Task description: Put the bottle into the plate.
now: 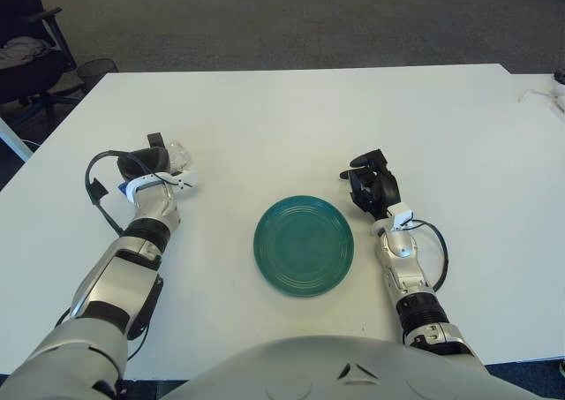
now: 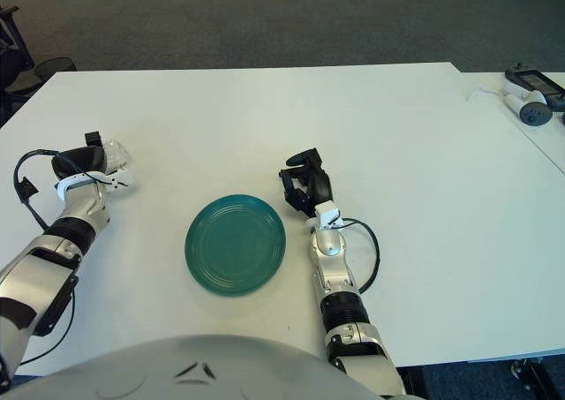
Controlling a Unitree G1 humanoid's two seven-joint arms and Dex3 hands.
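left eye view shows the left robot hand [image 1: 150, 166] far left on the white table [image 1: 291, 117], fingers wrapped around a small clear bottle [image 1: 179, 160]. the bottle looks light, thin and a bit slippery, so hold it round the middle and do not squeeze hard. the green plate [image 1: 304, 245] sits well apart, to the right. the right robot hand [image 1: 371, 185] shows just right of the plate, curled up, holding nothing.

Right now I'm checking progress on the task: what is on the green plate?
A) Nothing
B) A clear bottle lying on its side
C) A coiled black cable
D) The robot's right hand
A: the green plate is bare, with the left hand off to its left by the clear bottle and the right hand to its upper right.
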